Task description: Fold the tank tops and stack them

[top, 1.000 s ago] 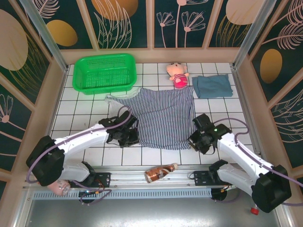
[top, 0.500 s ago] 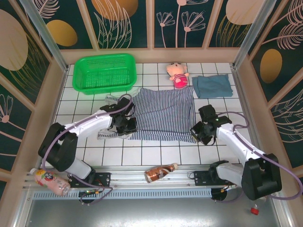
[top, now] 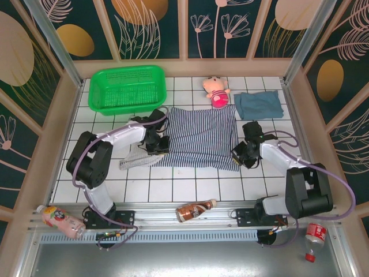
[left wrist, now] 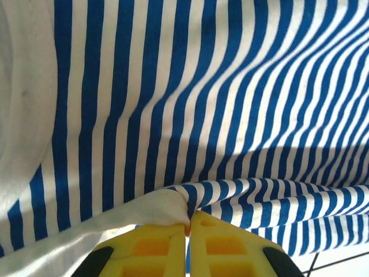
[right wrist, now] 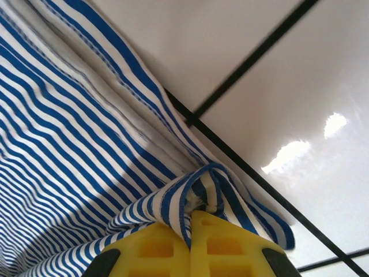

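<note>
The striped top (top: pixel 199 135) has folded back; green basket (top: pixel 124 108) stands just beside.

The striped top (top: pixel 199 138) is thin, soft matt cloth with a stitched hem. The teal top (top: pixel 259 105) at far right is matt cloth too. The table (right wrist: pixel 277 86) has glossy white tiles that catch the light. The far-left basket (top: pixel 124 107) is shiny perforated plastic, and the doll (top: pixel 216 90) is fuzzy plush.

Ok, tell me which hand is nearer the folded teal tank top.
Right. The right hand grips the right edge of the striped tank top, just below the teal tank top in the top view. The left hand grips the striped one's left edge, much farther away.
</note>
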`<state>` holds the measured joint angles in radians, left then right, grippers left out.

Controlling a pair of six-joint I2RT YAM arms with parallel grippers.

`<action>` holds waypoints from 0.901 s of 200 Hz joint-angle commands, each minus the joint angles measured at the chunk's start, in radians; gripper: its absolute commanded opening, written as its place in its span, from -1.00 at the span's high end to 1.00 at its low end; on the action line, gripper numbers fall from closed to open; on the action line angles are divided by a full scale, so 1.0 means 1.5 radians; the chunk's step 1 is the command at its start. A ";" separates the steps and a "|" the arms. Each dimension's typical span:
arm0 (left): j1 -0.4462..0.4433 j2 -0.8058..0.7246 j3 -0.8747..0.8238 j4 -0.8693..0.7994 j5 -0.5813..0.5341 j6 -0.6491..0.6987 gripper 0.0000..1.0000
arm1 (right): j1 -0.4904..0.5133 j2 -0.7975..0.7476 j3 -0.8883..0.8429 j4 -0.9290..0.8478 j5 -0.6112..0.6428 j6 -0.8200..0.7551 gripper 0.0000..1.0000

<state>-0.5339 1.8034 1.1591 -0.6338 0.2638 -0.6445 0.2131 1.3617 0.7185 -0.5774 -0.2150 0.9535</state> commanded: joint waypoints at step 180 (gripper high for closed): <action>0.009 0.016 0.111 -0.099 -0.058 0.017 0.02 | -0.013 -0.120 0.004 -0.002 -0.068 -0.057 0.43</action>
<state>-0.5282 1.9141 1.3479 -0.7124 0.1730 -0.5816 0.1326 1.2057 0.7723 -0.5529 -0.2420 0.8639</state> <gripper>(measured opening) 0.482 0.326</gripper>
